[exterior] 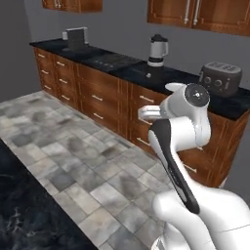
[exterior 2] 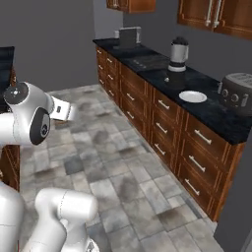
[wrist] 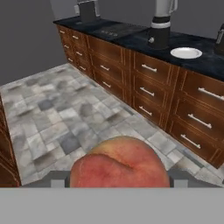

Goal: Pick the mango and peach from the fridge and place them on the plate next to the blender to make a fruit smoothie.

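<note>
The peach (wrist: 120, 164) sits large at the bottom of the hand view, reddish-pink with a yellower crown, wedged between the two grey finger ends of the gripper (wrist: 119, 178), which flank it on either side; the jaws are clamped on the fruit and carry it above the grey stone-tile floor (wrist: 65, 113).

The landmark here is the blender (exterior 2: 178, 54), which stands upright on the dark counter (exterior 2: 211, 115): black base, greyish jar with a handle, black lid. Just beside the blender, on the side toward the toaster (exterior 2: 238, 91), lies the small white plate (exterior 2: 193, 96), flat on the counter with nothing on it. In the hand view the plate (wrist: 186, 53) appears near the blender's base (wrist: 160, 33), slightly nearer the counter's front edge. The squat dark grey toaster stands beyond the plate, further from the blender. On the blender's other side a black cooktop (exterior 2: 147, 61) is set into the counter, and past that, at the far end, stands a small dark appliance (exterior 2: 129, 36) that is too small to identify.

Below the blender runs a row of brown wooden drawers (exterior 2: 162, 123) with silver handles; above it hang matching wall cabinets (exterior 2: 216, 15). The peach is well apart from the blender and plate, out over the floor in front of the drawers. In the left base view the arm's white elbow (exterior: 188, 114) stands in front of the counter between the blender (exterior: 157, 50) and the toaster (exterior: 220, 77).
</note>
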